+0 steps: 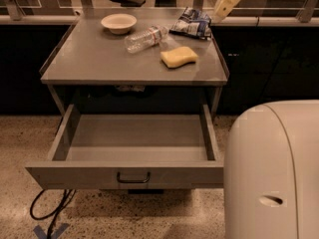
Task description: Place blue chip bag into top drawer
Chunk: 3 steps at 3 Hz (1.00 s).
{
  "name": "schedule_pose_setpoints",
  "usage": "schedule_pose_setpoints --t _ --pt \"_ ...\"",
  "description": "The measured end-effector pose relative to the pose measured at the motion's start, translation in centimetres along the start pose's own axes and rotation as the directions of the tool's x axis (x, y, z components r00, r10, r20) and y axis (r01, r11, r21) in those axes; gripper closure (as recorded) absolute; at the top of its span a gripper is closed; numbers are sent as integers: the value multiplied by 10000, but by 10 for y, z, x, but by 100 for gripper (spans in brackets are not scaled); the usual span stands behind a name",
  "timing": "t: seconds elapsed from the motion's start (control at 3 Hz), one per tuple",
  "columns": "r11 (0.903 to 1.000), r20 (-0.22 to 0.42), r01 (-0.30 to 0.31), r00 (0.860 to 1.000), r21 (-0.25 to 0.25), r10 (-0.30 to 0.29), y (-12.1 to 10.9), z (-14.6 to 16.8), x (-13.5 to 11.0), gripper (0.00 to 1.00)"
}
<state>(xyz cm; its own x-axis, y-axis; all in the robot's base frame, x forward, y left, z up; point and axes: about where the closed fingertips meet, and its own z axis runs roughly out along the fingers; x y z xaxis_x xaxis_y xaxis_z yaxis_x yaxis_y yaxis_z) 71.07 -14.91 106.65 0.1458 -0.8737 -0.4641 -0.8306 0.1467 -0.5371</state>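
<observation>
One step done: top drawer (124, 172) stands open (bag not inside); blue chip bag (192, 23) lies on desk (94, 59), claw (225, 5) apparently above, grip impossible to tell.

You see the gripper (223, 8), smooth cream plastic, at one o'clock, apparently above the crinkly, glossy foil chip bag (192, 23). The drawer (174, 173) looks matt grey metal; the sponge (179, 57) looks dull foam.
</observation>
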Motion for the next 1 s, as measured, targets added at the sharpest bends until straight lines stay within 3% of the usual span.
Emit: schedule_pose_setpoints --t 0.33,0.67,1.0 --pt "9816 199 -135 9998 1904 98 -38 -50 -6 0" --pt "9816 199 -138 9998 1904 102 -38 -50 -6 0" --pt "9519 4 -461 9988 3028 483 -66 -58 13 0"
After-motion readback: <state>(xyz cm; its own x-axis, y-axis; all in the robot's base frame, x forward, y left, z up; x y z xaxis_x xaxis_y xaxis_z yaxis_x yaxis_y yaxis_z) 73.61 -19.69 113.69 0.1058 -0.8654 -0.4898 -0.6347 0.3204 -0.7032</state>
